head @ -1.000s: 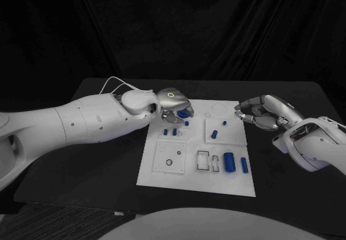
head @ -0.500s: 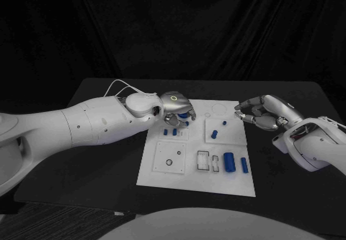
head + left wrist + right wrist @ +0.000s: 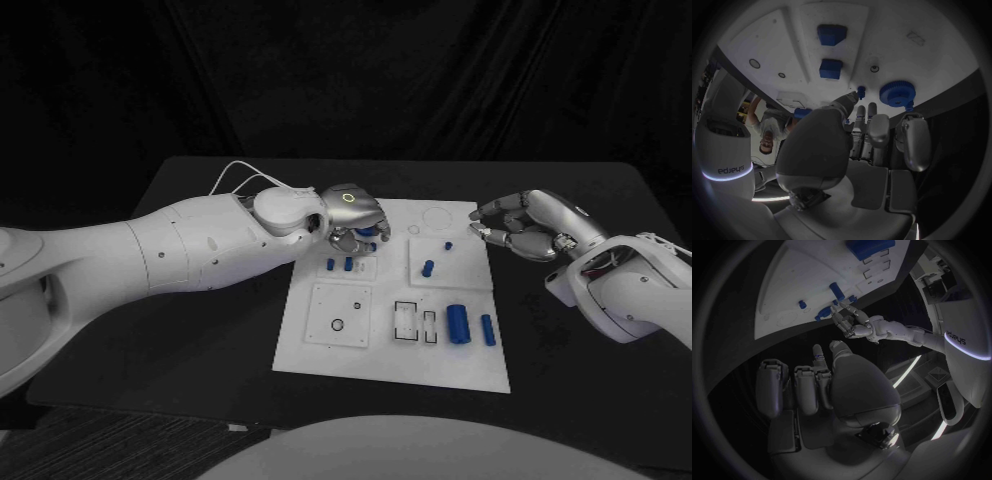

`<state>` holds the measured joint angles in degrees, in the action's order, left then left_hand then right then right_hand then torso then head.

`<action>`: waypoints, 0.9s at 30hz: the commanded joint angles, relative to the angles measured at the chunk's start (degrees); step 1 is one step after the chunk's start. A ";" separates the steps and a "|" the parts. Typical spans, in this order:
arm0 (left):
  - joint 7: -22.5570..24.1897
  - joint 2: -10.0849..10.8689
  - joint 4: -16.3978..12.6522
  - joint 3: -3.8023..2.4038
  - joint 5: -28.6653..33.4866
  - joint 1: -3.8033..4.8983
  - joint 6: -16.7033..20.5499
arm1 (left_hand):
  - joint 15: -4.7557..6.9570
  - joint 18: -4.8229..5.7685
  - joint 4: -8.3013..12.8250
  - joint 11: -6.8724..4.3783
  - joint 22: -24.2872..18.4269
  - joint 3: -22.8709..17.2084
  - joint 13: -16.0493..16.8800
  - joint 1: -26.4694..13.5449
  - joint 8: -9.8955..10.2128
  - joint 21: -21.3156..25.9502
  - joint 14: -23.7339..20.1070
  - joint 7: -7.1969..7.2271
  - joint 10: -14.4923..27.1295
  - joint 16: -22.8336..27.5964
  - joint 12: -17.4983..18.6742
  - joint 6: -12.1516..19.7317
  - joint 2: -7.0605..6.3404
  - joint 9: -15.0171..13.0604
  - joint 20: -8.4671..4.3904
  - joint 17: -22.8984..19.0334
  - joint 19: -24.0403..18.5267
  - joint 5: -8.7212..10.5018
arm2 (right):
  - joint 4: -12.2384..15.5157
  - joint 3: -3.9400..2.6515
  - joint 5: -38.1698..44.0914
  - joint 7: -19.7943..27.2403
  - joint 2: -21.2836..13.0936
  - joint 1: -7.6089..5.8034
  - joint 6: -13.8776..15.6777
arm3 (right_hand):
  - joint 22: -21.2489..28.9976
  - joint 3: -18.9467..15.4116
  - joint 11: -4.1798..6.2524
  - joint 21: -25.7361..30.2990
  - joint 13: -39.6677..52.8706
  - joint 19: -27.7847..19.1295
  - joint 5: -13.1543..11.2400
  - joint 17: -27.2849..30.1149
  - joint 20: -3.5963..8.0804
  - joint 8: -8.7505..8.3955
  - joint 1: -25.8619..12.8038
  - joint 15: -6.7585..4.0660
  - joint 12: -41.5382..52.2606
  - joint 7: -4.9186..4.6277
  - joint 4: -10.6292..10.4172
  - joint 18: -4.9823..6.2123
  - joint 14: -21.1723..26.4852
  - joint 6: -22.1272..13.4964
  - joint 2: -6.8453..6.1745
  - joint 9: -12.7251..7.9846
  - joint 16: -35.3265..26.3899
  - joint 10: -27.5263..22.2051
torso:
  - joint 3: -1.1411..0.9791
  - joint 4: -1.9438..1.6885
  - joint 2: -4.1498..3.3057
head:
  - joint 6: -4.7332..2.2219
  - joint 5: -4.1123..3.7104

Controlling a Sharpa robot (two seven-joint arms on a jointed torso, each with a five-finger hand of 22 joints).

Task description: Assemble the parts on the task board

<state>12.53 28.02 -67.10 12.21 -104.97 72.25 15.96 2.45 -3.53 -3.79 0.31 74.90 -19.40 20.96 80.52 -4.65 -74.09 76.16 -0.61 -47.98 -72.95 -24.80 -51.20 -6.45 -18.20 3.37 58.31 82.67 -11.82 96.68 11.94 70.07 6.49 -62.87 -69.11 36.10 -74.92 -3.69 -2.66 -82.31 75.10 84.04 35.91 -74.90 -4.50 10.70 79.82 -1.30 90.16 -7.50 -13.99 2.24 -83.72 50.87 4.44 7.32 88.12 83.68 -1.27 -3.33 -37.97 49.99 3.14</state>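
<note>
The white task board (image 3: 329,345) lies mid-table. My left hand (image 3: 351,211) hovers over its far left corner, fingers curled down around a blue toothed round part (image 3: 369,232). In the left wrist view that round part (image 3: 896,93) sits just past the fingertips (image 3: 869,116), with a small blue peg (image 3: 861,90) beside it. Whether the fingers grip the round part is unclear. My right hand (image 3: 528,228) hangs off the board's right edge with loosely bent fingers and nothing in them. The right wrist view shows the left hand (image 3: 856,325) at the board (image 3: 798,275).
Two small blue parts (image 3: 340,264) stand in the board's left plate. A blue peg (image 3: 449,244) and a blue piece (image 3: 430,267) sit further right. A larger blue cylinder (image 3: 459,323) and a slim one (image 3: 489,330) lie near the board's right side. Black table (image 3: 188,330) surrounds the board.
My left hand has shifted slightly to the right and toward me over the board's far corner, the blue round part staying under it. The right hand has not moved.
</note>
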 commanded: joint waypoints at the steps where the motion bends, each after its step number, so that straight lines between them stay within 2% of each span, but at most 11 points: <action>1: -0.08 -0.25 0.19 -0.06 -0.13 -0.14 -0.69 | 0.25 -0.01 -0.07 0.07 10.46 -0.40 0.06 0.22 -0.04 -0.08 -0.15 0.15 -0.39 -0.30 -0.24 -0.35 -0.02 0.08 0.01 -0.09 0.22 -0.11 | 0.17 -0.03 0.38 -0.58 -0.10 0.14 0.03 | -12.41 0.33 0.03 0.22 14.90 2.25 0.25 -11.30 -0.24 -0.22 0.31 -0.14 -0.16 0.14 -0.01 -0.21 -5.45 0.41 -0.12 -0.08 -0.32 6.32 | -0.01 -0.01 0.02 | 0.01 -0.01; 6: 0.05 -0.48 0.51 -0.06 -0.13 -0.22 -0.91 | 0.29 -0.02 -0.02 -0.15 10.45 -0.78 0.05 0.01 -0.27 -0.01 -0.29 -0.02 -0.68 -0.26 -0.12 -0.96 0.02 0.07 -0.01 -0.48 0.19 0.21 | 0.15 -0.02 0.38 -0.54 -0.12 0.16 0.06 | -12.41 0.33 0.03 0.22 14.90 2.25 0.25 -11.30 -0.24 -0.22 0.31 -0.14 -0.16 0.14 -0.01 -0.21 -5.45 0.41 -0.12 -0.08 -0.32 6.32 | 0.00 0.00 0.01 | 0.01 -0.09; 9: 0.26 -0.72 0.79 -0.06 -0.13 -0.32 -1.02 | 0.52 -0.04 0.25 -0.73 10.41 -1.37 0.10 -0.19 -1.20 0.13 -0.52 -0.58 -1.73 -0.21 -0.12 -3.02 0.09 -0.22 -0.07 -1.13 0.12 0.36 | 0.19 -0.02 0.38 -0.52 -0.17 0.17 0.10 | -12.41 0.33 0.03 0.22 14.90 2.25 0.25 -11.30 -0.24 -0.22 0.31 -0.14 -0.16 0.14 -0.01 -0.21 -5.45 0.41 -0.12 -0.08 -0.32 6.32 | 0.00 0.00 0.01 | 0.01 -0.11; 27: 0.44 -1.97 2.97 -0.06 -0.13 -1.10 -1.57 | 0.61 -0.03 0.65 -0.95 10.42 -2.15 -0.23 -0.40 -1.74 0.16 -0.86 -1.00 -3.73 0.02 0.38 -4.45 0.39 -0.51 -0.12 -2.40 0.14 0.48 | 0.24 -0.02 0.38 -0.42 -0.33 0.29 0.20 | -12.36 0.52 0.00 0.35 14.90 2.18 0.27 -11.14 -0.23 -0.22 0.45 -0.13 -0.16 0.10 0.06 -0.18 -5.42 0.51 -0.17 -0.11 -0.41 6.32 | 0.00 -0.01 0.00 | 0.01 -0.33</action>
<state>12.45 26.28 -64.24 12.21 -105.02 71.29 14.85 2.97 -3.52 -3.15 -0.63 74.94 -21.13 20.80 80.51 -6.10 -74.08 75.64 -1.55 -51.19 -72.95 -24.78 -55.19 -6.44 -18.63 3.37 56.00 82.66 -11.60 96.78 11.94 70.09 6.49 -63.10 -68.99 36.10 -74.91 -3.53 -2.66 -82.31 75.05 84.03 35.91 -74.90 -4.50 10.70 79.82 -1.30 90.22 -7.29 -13.83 2.24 -83.72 51.07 4.44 7.28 87.87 83.68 -1.27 -3.33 -37.97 49.99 2.81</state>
